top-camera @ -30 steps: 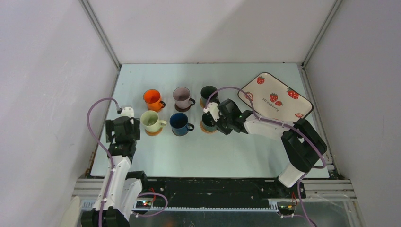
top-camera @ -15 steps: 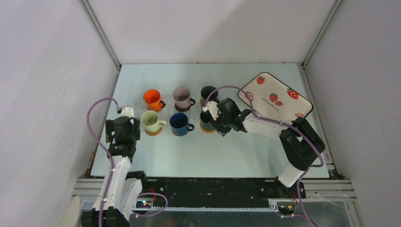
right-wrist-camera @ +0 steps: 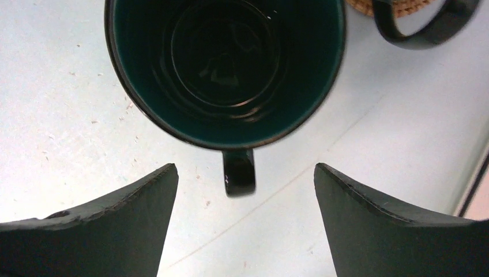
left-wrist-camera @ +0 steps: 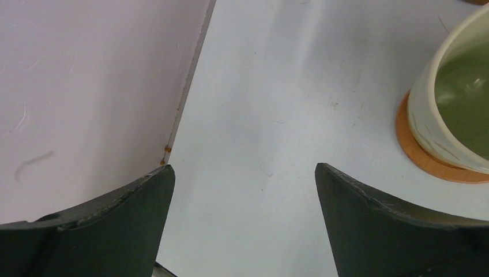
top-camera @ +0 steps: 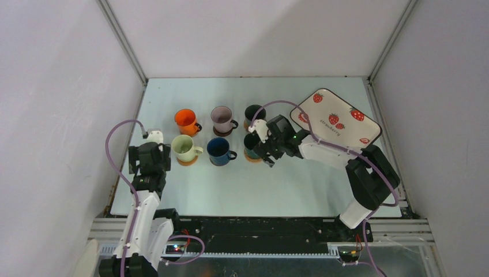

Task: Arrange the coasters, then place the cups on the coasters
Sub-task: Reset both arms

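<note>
**Asker:** While the overhead camera is looking down, what is lying under the arms?

**Describer:** A pale blue table [top-camera: 248, 190] is sitting between plain white walls [top-camera: 57, 86]. Six cups are standing on it in two rows of three.

**Asker:** Which way is the near dark green cup [right-wrist-camera: 225, 69] pointing?

**Describer:** It is standing upright at the right end of the near row. Its handle [right-wrist-camera: 238, 176] is pointing toward the right gripper [right-wrist-camera: 243, 173], whose fingers are spreading wide on either side without touching it.

**Asker:** What is crowding it?

**Describer:** The far dark green cup [top-camera: 254, 112] is sitting just behind, on a woven coaster [right-wrist-camera: 364, 4]. A strawberry tray [top-camera: 335, 118] is lying to the right. The left gripper [left-wrist-camera: 245, 219] is hanging wide open and empty beside the pale green cup [left-wrist-camera: 461, 104], which is resting on its tan coaster [left-wrist-camera: 418, 153].
</note>
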Available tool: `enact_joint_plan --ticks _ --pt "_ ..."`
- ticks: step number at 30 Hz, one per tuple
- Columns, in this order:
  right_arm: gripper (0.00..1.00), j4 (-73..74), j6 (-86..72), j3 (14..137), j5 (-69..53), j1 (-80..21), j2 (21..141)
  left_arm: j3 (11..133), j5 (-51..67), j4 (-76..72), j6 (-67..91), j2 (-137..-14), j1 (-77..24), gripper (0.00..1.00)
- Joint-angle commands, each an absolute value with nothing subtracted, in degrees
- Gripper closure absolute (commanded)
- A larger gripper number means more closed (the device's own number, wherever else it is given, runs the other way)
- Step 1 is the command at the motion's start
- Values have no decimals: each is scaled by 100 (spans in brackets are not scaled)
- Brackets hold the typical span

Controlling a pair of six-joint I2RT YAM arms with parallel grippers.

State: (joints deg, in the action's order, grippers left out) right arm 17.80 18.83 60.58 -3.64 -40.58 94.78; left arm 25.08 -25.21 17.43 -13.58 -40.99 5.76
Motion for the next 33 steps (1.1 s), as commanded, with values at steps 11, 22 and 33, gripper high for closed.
enact_joint_plan --ticks 11,22,33 --pt "8 2112 2240 6062 -1018 -3203 7589 2721 -2392 1680 -1398 -3750 608 0" --pt "1 1753 1835 6003 23 -3031 6196 2635 -1635 1996 -1501 -2956 606 0" --pt "1 2218 981 6358 -153 -1650 3602 2652 -1492 2092 -1510 -2838 605 0"
